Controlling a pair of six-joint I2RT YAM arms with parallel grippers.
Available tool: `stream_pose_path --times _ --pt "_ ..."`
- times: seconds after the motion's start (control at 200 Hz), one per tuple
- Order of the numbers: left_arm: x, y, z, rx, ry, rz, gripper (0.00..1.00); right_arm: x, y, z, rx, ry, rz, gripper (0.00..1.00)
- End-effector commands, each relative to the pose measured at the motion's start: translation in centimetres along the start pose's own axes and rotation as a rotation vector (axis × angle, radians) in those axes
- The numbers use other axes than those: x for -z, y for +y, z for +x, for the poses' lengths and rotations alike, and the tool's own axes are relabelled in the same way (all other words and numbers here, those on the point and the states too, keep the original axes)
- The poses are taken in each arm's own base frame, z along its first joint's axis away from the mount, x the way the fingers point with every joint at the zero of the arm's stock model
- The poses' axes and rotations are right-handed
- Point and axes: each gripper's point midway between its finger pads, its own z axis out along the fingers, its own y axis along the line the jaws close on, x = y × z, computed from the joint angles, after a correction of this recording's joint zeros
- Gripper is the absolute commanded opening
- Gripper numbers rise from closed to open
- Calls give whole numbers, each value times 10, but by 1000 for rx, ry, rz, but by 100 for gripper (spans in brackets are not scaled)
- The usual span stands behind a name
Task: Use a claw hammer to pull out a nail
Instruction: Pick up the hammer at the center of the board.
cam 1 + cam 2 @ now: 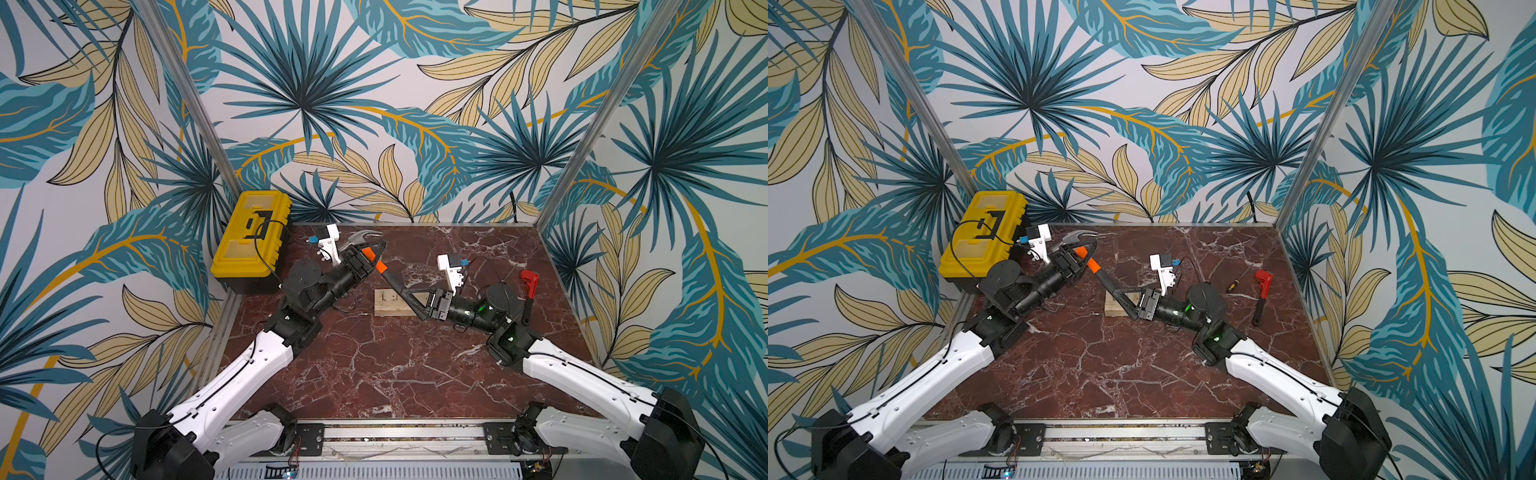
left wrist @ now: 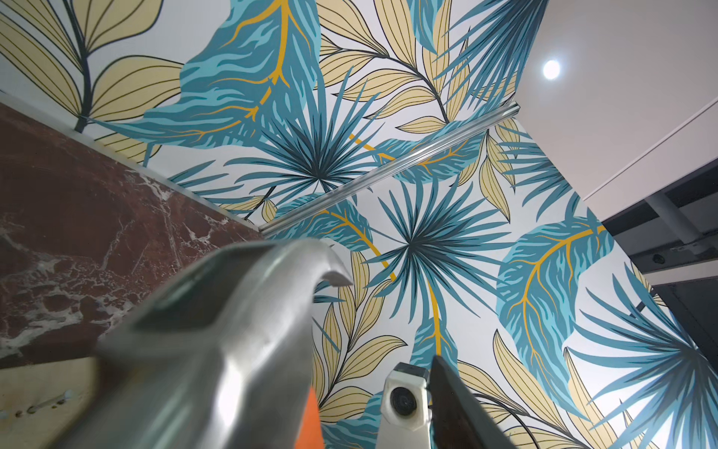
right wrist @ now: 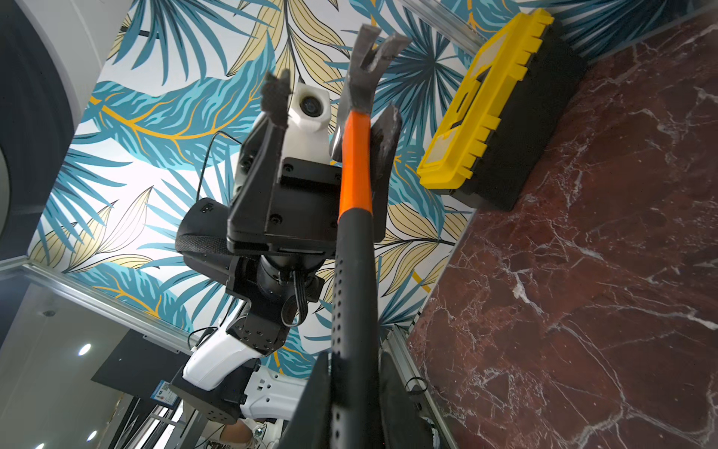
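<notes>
Two grippers meet at the claw hammer [image 1: 379, 266], a small tool with a silver steel head, an orange upper shaft and a black rubber lower handle. The hammer is held clear of the red-brown marble tabletop [image 1: 374, 374] and slants across the far half of the workspace. Its head points toward the yellow plastic toolbox [image 1: 249, 237]. In both top views its handle end lies over the pale wooden block [image 1: 386, 305].

The right gripper [image 1: 402, 291] is pressed together on the black handle; in the right wrist view its fingers flank the handle closely. The left gripper [image 1: 371, 251] sits at the orange shaft just below the head, with its fingers [image 3: 276, 99] spread. One finger lies beside the shaft and the other stands clear of it.

A red-headed wrench [image 1: 528, 291] with a black handle lies near the right edge of the tabletop, apart from the hammer.
</notes>
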Motion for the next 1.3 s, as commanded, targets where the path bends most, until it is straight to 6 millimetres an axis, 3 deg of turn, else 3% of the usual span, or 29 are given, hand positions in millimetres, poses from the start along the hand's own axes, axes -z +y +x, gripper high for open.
stream_pose_path --times 0.0,0.426,0.776,0.941,1.292 --pt "12 -21 -9 -42 -55 70 69 7 16 -23 78 -86 24 0" --pt "42 33 -4 -15 -7 -63 77 30 14 -35 132 -55 144 0" --pt "44 66 4 -10 168 -152 79 45 14 -29 157 51 229 0" --pt "43 69 -4 -18 200 -146 80 47 18 -24 152 86 217 0" --pt "27 57 12 4 401 -59 81 45 35 -11 148 166 122 0"
